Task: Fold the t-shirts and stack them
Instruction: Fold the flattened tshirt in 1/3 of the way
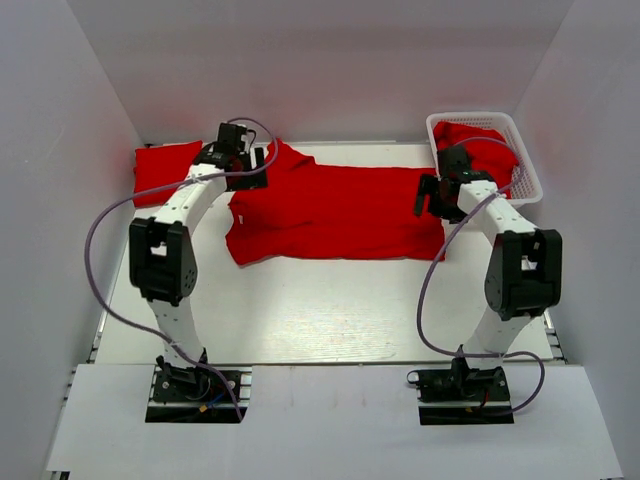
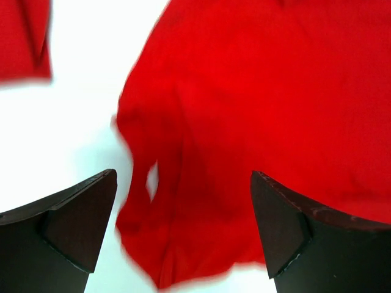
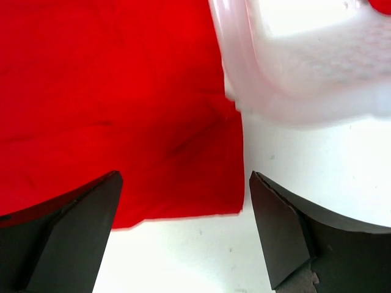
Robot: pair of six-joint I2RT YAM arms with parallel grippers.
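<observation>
Red t-shirt (image 1: 340,210) spread on the desk (image 1: 320,310)
Left gripper (image 2: 183,177) over its edge, jaws wide open, holding nothing; right gripper (image 3: 183,176) jaws wide open too, empty.

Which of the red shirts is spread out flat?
The middle shirt, by far the widest. The left shirt is a folded pad; the third shirt is bunched in the basket.

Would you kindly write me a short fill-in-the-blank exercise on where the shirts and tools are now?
1. The left tool and the right tool both have jaws that are ___.
2. The white basket holds a t-shirt coloured ___.
3. The folded t-shirt lies on the ___ arm's side.
4. The spread-out t-shirt is gripped by ___ tool.
Missing words: open; red; left; neither.
</observation>
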